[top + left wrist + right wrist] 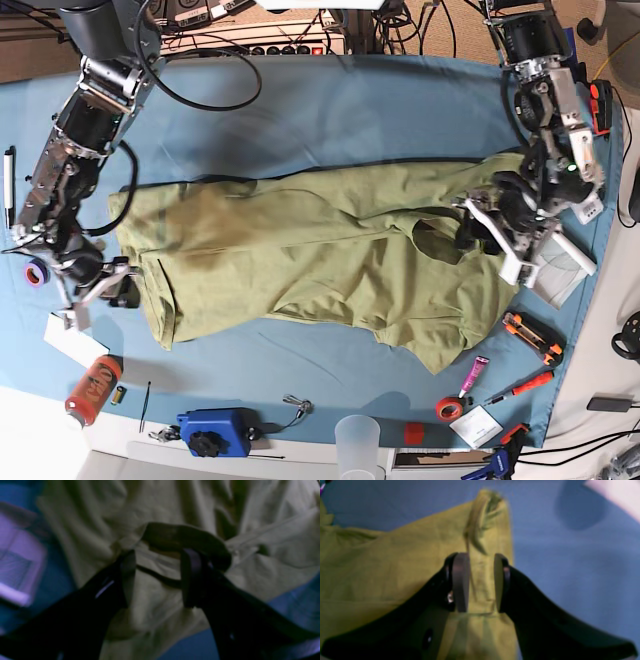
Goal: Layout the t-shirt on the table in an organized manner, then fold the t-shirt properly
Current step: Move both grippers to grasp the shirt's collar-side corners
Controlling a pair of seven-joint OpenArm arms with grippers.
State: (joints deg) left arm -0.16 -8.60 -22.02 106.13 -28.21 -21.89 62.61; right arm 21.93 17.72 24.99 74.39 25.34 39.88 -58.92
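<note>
With both the left hand [156, 577] and the right hand [481, 582] standing apart over opposite ends of the t-shirt [320, 260], which lies rumpled across the bench [330, 110], the laying-out step seems unfinished, so smoothing or regrasping likely comes next.

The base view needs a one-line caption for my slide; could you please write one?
Olive t-shirt spread crosswise on the blue table, left gripper and right gripper open at its opposite ends.
</note>
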